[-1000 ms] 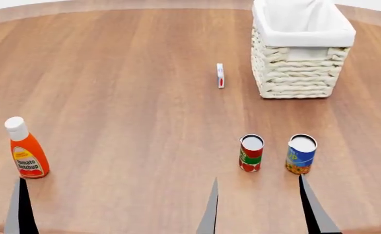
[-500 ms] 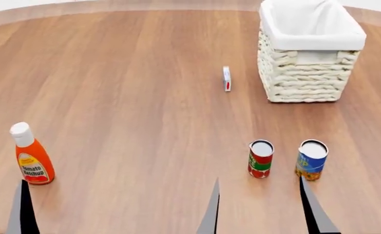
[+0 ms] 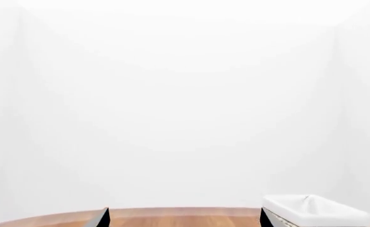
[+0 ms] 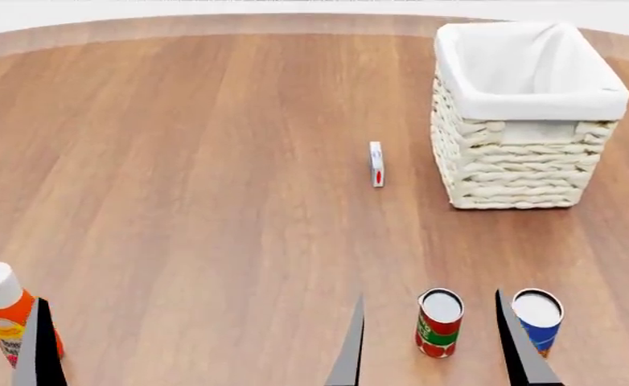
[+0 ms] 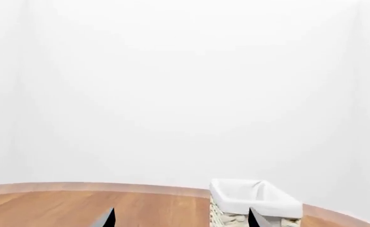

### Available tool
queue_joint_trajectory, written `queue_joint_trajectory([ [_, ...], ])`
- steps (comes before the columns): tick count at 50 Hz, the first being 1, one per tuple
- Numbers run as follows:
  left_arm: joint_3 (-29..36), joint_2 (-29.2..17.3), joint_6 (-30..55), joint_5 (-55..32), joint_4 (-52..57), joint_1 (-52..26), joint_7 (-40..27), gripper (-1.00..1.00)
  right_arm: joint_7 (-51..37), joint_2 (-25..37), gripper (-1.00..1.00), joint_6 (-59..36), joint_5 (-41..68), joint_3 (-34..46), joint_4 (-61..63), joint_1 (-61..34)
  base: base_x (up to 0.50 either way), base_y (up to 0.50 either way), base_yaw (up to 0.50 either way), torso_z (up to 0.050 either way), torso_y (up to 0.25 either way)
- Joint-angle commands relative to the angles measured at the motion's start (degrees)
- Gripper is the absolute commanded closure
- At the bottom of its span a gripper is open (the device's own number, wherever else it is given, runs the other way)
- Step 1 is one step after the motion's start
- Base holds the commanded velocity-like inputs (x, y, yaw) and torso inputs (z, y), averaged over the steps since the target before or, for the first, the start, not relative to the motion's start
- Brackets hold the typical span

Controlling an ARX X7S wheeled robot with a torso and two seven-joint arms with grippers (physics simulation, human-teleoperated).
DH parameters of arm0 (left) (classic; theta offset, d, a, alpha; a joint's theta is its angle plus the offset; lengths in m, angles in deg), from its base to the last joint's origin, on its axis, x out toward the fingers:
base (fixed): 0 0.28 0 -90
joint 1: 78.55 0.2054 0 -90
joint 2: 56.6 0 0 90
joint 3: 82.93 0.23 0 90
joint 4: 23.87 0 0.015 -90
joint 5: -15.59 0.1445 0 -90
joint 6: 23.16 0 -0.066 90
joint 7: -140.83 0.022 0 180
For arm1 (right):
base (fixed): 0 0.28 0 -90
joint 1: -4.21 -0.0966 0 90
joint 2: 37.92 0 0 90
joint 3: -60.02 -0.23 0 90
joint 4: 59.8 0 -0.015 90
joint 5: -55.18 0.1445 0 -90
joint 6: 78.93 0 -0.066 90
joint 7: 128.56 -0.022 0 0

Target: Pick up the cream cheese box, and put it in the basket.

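Note:
The cream cheese box (image 4: 377,164) is a small thin white box with a red mark. It stands on its edge on the wooden table, just left of the basket (image 4: 519,165). The basket is cream wicker with a white liner and looks empty; it also shows in the left wrist view (image 3: 317,215) and the right wrist view (image 5: 254,201). My left gripper (image 3: 185,218) is open and empty. My right gripper (image 5: 181,218) is open and empty. Both are at the near table edge, well short of the box. The box is out of view in both wrist views.
A ketchup bottle (image 4: 2,322) stands near left, partly behind a dark finger (image 4: 38,350). A red-green can (image 4: 439,323) and a blue-yellow can (image 4: 536,320) stand near right, around another finger (image 4: 516,346). The round table's far edge (image 4: 186,24) curves behind.
The head view has shifted: box, basket, cans and bottle all sit lower in the picture than before. Nothing on the table has moved and the fingers stand as they did.

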Motion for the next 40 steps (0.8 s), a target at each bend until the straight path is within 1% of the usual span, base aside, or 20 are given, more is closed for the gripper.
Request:
queue_joint_trajectory([
  [1,0.3,-0.5,-0.1,-0.2,-0.1,-0.1,-0.4,-1.0,-0.5,0.3,-1.0,0.0,0.7,0.0,-0.1,-0.1,0.5,0.0,0.0,0.0,0.0],
  [40,1.4,-1.8,-0.3,-0.8,-0.5,-0.4,-1.8,-1.0,-1.9,1.7,-1.0,0.4,1.6,0.8,-0.5,-0.4,0.5,0.0,0.0,0.0,0.0],
])
